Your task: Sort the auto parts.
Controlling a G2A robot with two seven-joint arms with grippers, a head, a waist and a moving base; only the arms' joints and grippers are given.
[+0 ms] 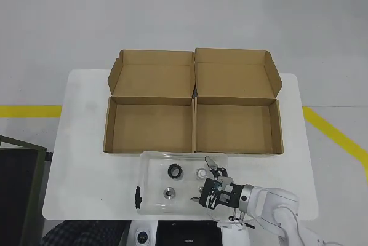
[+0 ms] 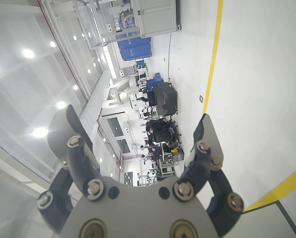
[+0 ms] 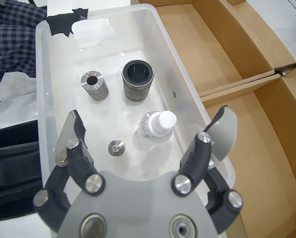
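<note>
Fingers (image 3: 77, 127): the right arm's pair is standing spread wide and gripping nothing.
Right gripper (image 3: 149, 113): it is hovering above the right end of the bin (image 3: 40, 75) and pointing mostly sideways across it.
White part (image 3: 157, 126): it is sitting on the bin floor inside the finger gap, closer to the finger on the box side. It appears to be standing roughly upright, cap end up.
Stud (image 3: 116, 147): it is standing just beside the white part, also within the gap.
Bearing (image 3: 137, 82) and sleeve (image 3: 94, 85): both are standing upright beyond the fingertips, side by side but apart.
Boxes (image 1: 148, 126) (image 1: 233, 128): these are lying open on the table (image 1: 85, 123), just past the bin.
Left gripper (image 2: 137, 112): its fingers are spread and empty, and it is facing out into the room.
Nearer arm: right.
Coming move (judgement): a straight descent is looking insufficient, because the white part's long axis is running across the approach line.
</note>
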